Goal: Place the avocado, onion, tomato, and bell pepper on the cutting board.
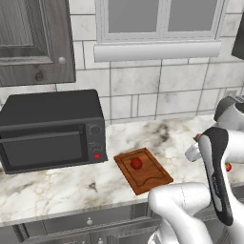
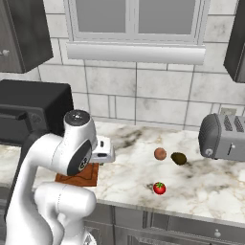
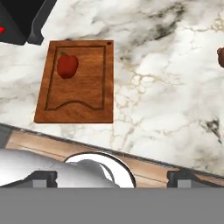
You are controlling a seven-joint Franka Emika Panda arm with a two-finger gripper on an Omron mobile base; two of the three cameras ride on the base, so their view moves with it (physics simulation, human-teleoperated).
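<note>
The reddish-brown cutting board (image 3: 83,94) lies flat on the marble counter, just right of the microwave. The dark red bell pepper (image 3: 67,65) rests on its far left part, also seen on the cutting board (image 1: 151,177) as the bell pepper (image 1: 136,163). Farther right on the counter sit the tan onion (image 2: 160,153), the dark avocado (image 2: 179,158) beside it, and the red tomato (image 2: 159,188) near the front edge. My gripper (image 3: 111,177) hovers high above the counter, just right of the board. It is open and holds nothing.
A black microwave (image 1: 50,131) stands at the left against the tiled wall. A grey toaster (image 2: 224,136) stands at the far right. The counter's front edge (image 2: 191,210) runs just below the tomato. Bare marble lies between the board and the onion.
</note>
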